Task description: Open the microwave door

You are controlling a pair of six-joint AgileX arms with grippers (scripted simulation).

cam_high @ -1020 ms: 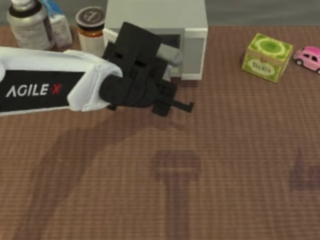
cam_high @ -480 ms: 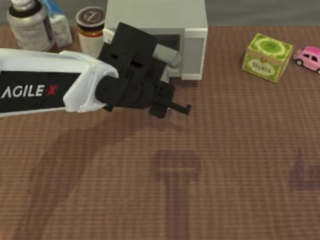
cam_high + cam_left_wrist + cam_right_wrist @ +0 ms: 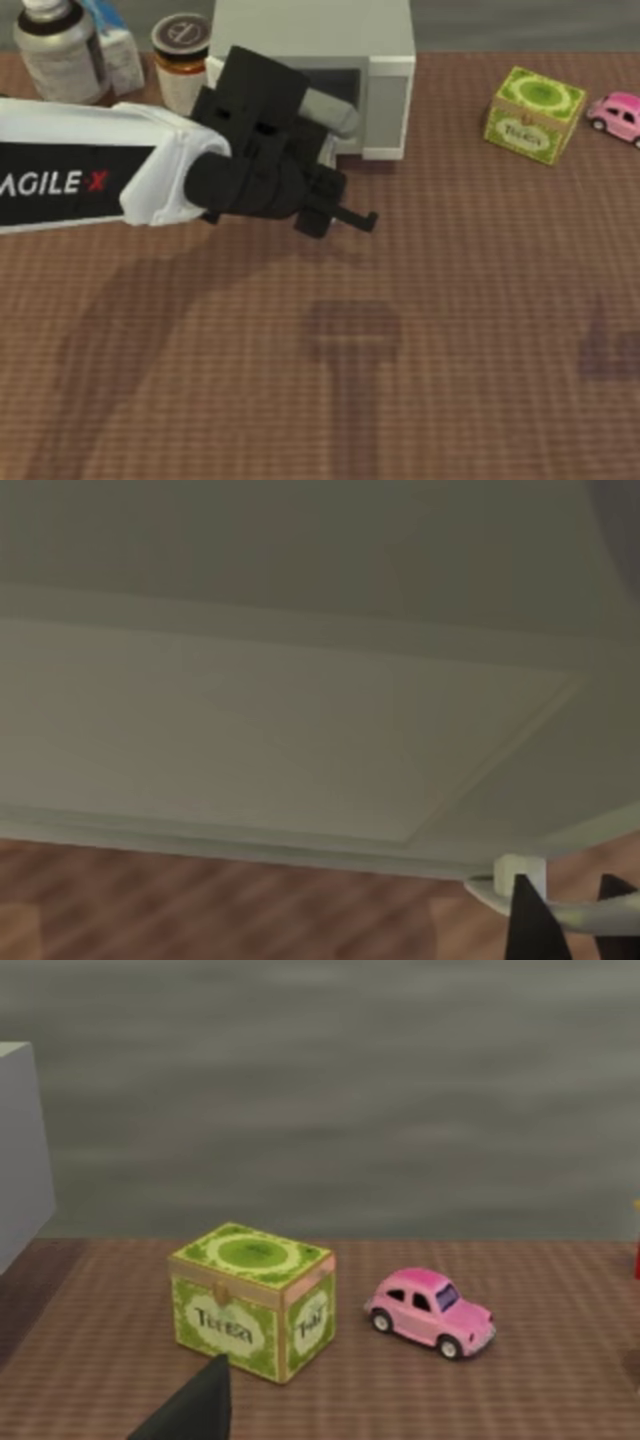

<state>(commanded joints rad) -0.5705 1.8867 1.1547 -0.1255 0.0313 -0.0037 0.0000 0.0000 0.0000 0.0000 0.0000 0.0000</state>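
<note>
The light grey microwave stands at the back of the table, left of centre. My left arm reaches across its front and hides most of the microwave door; only part of the dark window shows. The left gripper sits just in front of the oven. In the left wrist view the door panel fills the picture, and its slim white handle runs between the two dark tips of the left gripper, which is shut on it. My right gripper is outside the top view and shows only as one dark tip.
A green-yellow tea box and a pink toy car sit at the back right. Bottles and a brown-capped jar stand at the back left, beside the oven.
My left arm has drawn back a little to the left, taking the gripper slightly left. The right side is unchanged.
</note>
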